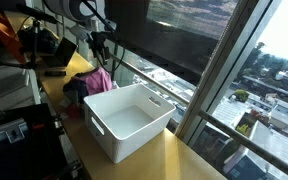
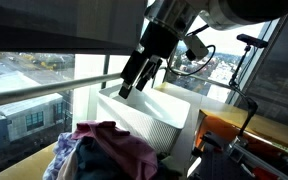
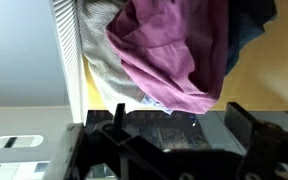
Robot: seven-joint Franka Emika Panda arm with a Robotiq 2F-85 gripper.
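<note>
Hovering gripper (image 2: pixel 134 88) wide open, empty, above clothes pile (image 2: pixel 104 150).

no readable text, labels or numbers anywhere

Wrist view, contents:
- Magenta garment (image 3: pixel 174 50), crumpled, upper centre.
- Pale ribbed cloth (image 3: pixel 104 55), touching its left side.
- Dark blue cloth (image 3: pixel 246 30), upper right corner.
- Yellow tabletop (image 3: pixel 274 80), right edge.
- White bin (image 3: pixel 24 50), upper left.
- Gripper (image 3: pixel 164 130), bottom edge, jaws spread wide, holding nothing.
</note>
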